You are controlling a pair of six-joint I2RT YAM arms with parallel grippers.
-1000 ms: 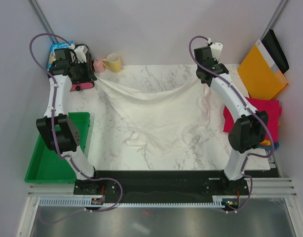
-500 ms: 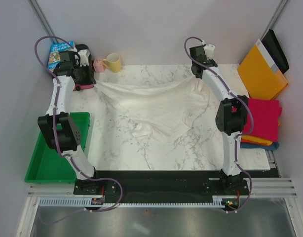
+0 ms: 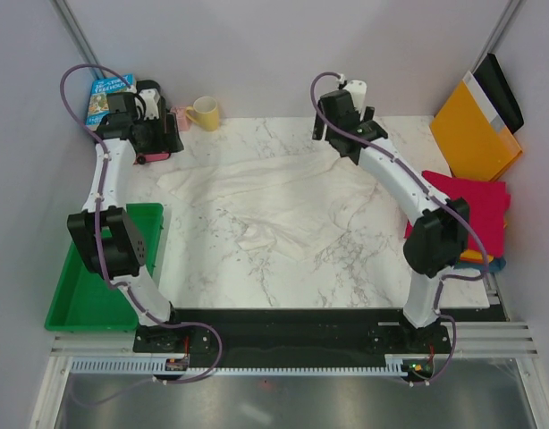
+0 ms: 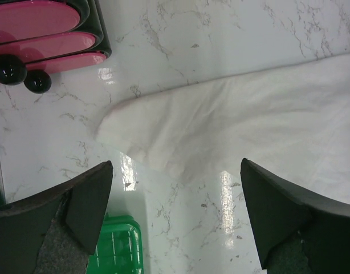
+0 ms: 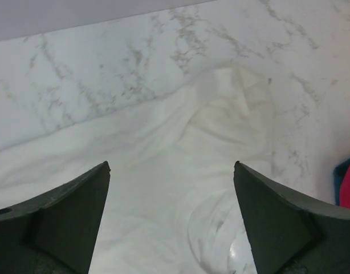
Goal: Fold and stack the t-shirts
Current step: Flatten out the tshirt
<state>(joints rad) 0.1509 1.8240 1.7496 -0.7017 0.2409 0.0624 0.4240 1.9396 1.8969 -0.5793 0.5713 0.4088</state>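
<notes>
From above, I see the white t-shirt lying wrinkled across the far half of the marbled table, with neither arm gripping it. The left gripper hangs by its far left corner and the right gripper by its far right corner. From this height I cannot tell how far either is spread. A folded red t-shirt tops a stack at the right edge of the table. A green tray sits at the near left, and a yellow mug at the far left.

On my left wrist view, the left gripper is spread wide with nothing in it, and the white shirt's corner lies flat on the table below.

On my right wrist view, the right gripper is also wide and empty over rumpled white cloth. Slivers of the red t-shirt and a blue t-shirt show at the right edge.
</notes>
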